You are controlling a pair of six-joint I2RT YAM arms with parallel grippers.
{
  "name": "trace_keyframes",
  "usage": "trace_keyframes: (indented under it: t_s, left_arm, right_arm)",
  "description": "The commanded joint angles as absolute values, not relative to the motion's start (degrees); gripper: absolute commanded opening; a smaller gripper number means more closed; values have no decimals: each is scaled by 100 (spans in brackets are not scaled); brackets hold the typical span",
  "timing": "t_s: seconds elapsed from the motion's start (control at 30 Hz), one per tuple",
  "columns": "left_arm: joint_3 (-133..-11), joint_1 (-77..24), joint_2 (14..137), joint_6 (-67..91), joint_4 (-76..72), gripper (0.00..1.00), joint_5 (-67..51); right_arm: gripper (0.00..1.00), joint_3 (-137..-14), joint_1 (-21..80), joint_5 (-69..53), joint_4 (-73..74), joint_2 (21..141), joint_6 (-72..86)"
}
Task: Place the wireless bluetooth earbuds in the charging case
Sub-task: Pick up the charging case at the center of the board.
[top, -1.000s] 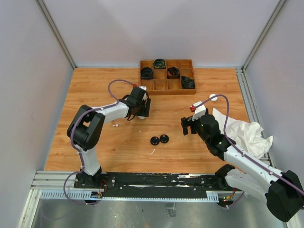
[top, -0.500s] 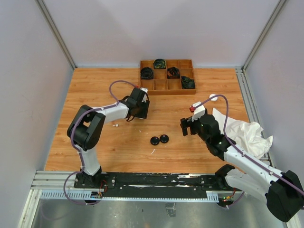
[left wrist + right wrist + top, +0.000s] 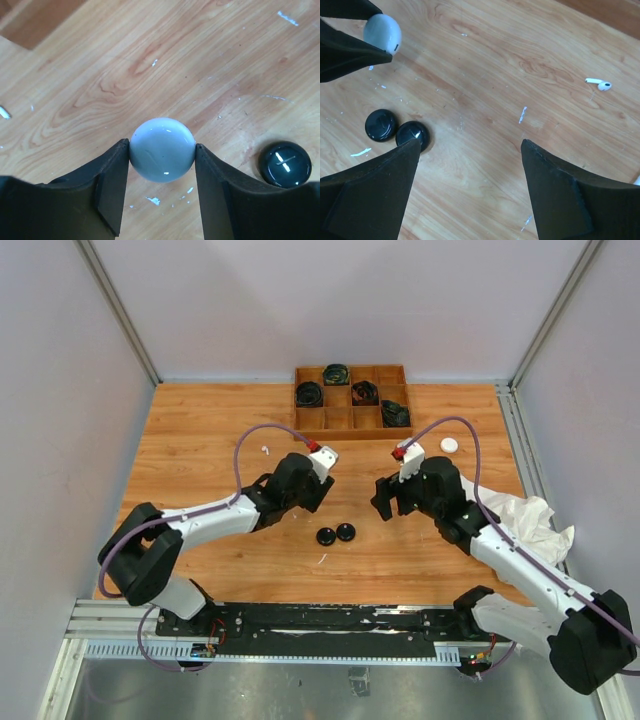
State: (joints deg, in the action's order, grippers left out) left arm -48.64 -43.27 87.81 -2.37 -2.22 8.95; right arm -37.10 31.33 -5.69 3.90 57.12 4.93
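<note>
My left gripper point(image 3: 320, 493) is shut on a round white charging case point(image 3: 162, 149) and holds it above the wood table; the case also shows in the right wrist view point(image 3: 382, 32). Two round black cases point(image 3: 326, 536) point(image 3: 345, 532) lie side by side just in front of it, and one shows in the left wrist view point(image 3: 285, 164). A white stemmed earbud point(image 3: 599, 84) lies on the table; in the top view it is the small white thing point(image 3: 265, 450) at the back left. My right gripper point(image 3: 384, 502) is open and empty, hovering right of the black cases point(image 3: 380, 125).
A wooden compartment tray point(image 3: 352, 426) with coiled black cables stands at the back. A second white round case point(image 3: 449, 444) lies right of it. A crumpled white cloth point(image 3: 520, 520) lies at the right edge. Small white scraps point(image 3: 322, 559) dot the table.
My left gripper has moved right and toward the front with the white case in it, uncovering the white earbud behind it. My right gripper has shifted slightly back and left, still open.
</note>
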Motion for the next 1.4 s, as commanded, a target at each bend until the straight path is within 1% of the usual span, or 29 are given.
trace_keyframes:
  t_s: [0.0,0.1,0.17,0.3,0.43,0.63,0.73,0.83,1.1,1.37]
  left_arm:
    - [-4330,-4598,8245,-1159,-1391,38,918]
    - [-4098,-4749,7955,-1520,-1701,35,685]
    - [-3939,-4887,7753,-1766,-1861,32,550]
    - [-3498,-5197,7312,-2416,-2321,31,348]
    - [-3125,-5410,6919,-3107,-2691,26,-34]
    - [-2930,-5666,6621,-3789,-2821,26,-180]
    - [-2894,-5870,6607,-4062,-2812,26,-39]
    - [-2883,-6144,6584,-4418,-2804,26,303]
    - [-2879,-6395,6394,-4829,-2795,25,564]
    - [-2796,-6589,6302,-5113,-2794,25,703]
  right_arm:
    - [82,-3988,2774,-1602,723,5908,681]
    - [81,-4126,2604,-2219,668,6097,782]
    - [79,-4237,2577,-2459,673,6203,803]
    - [78,-4335,2583,-2859,554,6321,854]
    - [76,-4439,2588,-3414,421,6452,929]
    - [74,-4377,2708,-4390,-304,6524,1253]
    - [72,-4444,2874,-4404,-358,6607,1228]
    - [67,-4530,2966,-4522,-353,6736,1256]
    - [64,-4678,3290,-4737,10,6790,855]
    - [59,-4731,3316,-5013,265,6789,624]
